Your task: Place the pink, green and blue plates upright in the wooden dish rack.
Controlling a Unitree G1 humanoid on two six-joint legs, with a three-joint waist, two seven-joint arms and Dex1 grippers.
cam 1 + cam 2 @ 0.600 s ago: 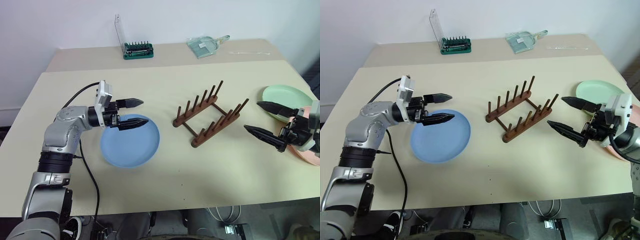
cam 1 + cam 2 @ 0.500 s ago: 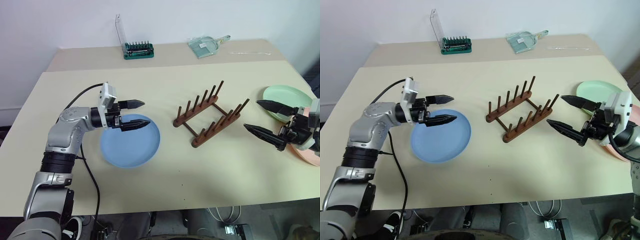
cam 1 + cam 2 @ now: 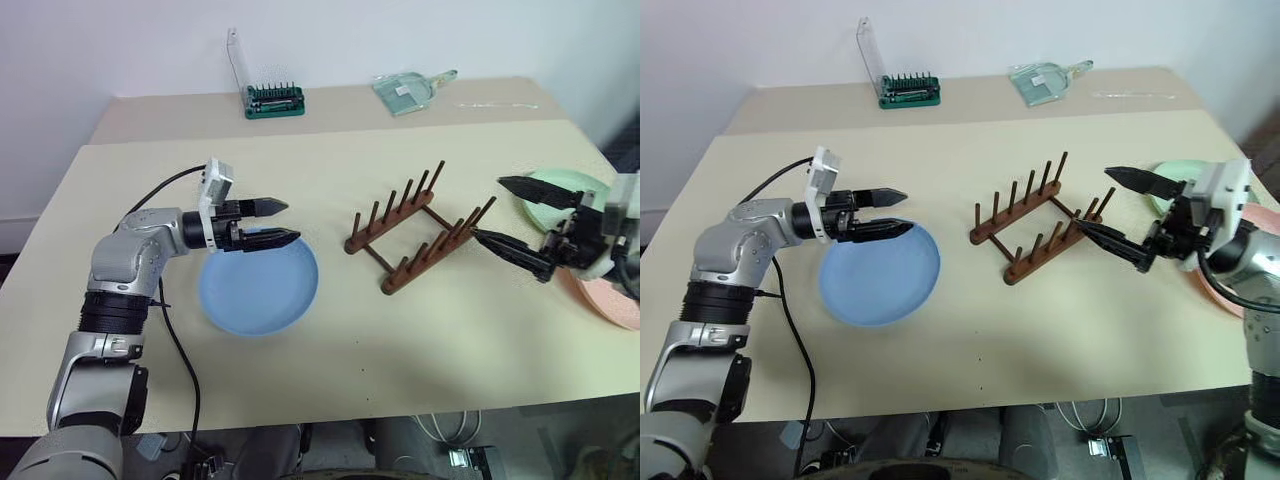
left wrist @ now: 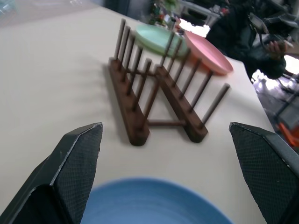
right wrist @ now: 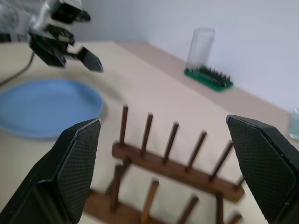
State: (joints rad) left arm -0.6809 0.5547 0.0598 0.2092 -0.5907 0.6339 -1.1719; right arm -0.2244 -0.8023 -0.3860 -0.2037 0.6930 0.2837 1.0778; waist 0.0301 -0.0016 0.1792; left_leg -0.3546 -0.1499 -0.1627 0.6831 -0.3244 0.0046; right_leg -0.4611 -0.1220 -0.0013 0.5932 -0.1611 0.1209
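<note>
Right gripper [image 3: 524, 232] nearer rack [image 3: 420, 226]

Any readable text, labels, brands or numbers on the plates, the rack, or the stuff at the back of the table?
None can be read.
Blue plate, green plate, pink plate: plain, unmarked.
Wooden dish rack: no marking.
Green bit holder and clear item at the back: any print is too small to read.
</note>
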